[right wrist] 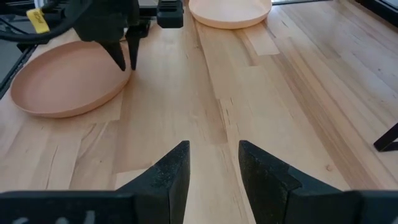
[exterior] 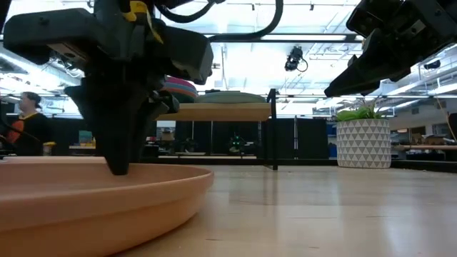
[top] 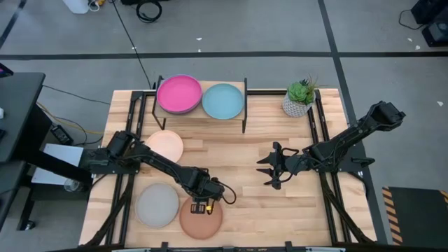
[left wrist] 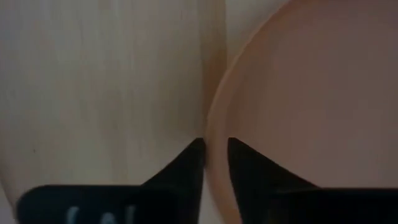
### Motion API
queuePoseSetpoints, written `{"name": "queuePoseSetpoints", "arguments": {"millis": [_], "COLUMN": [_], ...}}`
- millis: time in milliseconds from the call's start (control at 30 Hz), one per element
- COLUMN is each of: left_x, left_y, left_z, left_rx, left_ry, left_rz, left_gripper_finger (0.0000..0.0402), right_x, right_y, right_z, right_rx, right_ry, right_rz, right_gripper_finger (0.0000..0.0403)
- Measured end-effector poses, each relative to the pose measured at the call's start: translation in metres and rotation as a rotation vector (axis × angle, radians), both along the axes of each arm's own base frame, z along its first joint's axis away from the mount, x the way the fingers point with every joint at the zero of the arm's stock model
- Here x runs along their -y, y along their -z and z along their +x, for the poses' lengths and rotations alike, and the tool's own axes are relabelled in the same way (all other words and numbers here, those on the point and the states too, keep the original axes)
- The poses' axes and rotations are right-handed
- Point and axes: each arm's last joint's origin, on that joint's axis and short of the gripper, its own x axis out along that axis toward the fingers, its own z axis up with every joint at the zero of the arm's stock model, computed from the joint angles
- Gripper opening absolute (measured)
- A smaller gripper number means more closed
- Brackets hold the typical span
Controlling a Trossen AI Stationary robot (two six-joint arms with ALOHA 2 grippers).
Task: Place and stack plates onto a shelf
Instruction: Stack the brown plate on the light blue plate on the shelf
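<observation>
- the left gripper (top: 202, 208) is reaching down at the near side of the table, its two dark fingers (left wrist: 186, 163) straddling the rim of the round, matte terracotta plate (top: 201, 218), one finger inside the rim and one outside; they are closing on the rim, with only the thin edge between them.
- the terracotta plate is lying flat on the light wooden slatted tabletop (top: 280, 203), near its front edge, just beside the round, matte grey plate (top: 157, 204), which is sitting to its left in the high view.
- a round, matte cream plate (top: 165, 146) is resting on the tabletop farther back, between the grey plate and the shelf.
- the small rack with a light wooden top board and thin black metal legs (top: 243, 108) is standing at the back of the table, carrying a round magenta plate (top: 178, 93) on the left and a round light blue plate (top: 222, 100) on the right, side by side; the magenta one seems to be lying on top of something else, though what is under it is hard to tell.
- the right gripper (top: 269, 168) is hanging over the bare middle of the table, well apart from every plate, its fingers (right wrist: 171, 171) standing spread with nothing between them.
- a small green plant in a white patterned pot (top: 298, 99) is sitting at the back right, beside the rack.
- in the low view, a person (exterior: 28, 121) is showing far off in the room behind the table.
</observation>
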Motion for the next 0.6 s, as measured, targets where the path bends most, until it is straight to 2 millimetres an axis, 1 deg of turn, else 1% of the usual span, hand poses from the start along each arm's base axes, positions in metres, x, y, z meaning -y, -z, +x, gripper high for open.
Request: {"name": "queuePoseSetpoints", "arguments": {"millis": [133,200,400,500,600], "left_x": [0.0,-0.001,-0.011,-0.018,-0.026], "left_y": [0.0,0.0,-0.006,-0.015,-0.031], "left_z": [0.0,0.001,0.002,0.004,0.009], "left_rx": [0.005,0.009,0.013,0.007,0.022], "left_ry": [0.013,0.012,0.04,0.049,0.063], "left_rz": [0.001,0.001,0.019,0.032,0.038], "left_gripper_finger": [0.0026,0.0012,0.0011,0.0008,0.0008], "right_x": [0.0,0.0,0.0,0.0,0.0], "right_y": [0.0,0.0,0.0,0.0,0.0], "right_z": [0.0,0.0,0.0,0.0,0.0], "right_rx": [0.0,0.003,0.005,0.005,-0.001], "right_ry": [0.0,0.0,0.0,0.0,-0.002], "right_rz": [0.0,0.001,0.002,0.002,0.001], "right_gripper_finger": [0.0144,0.0144,0.0144,0.0144,0.0144]}}
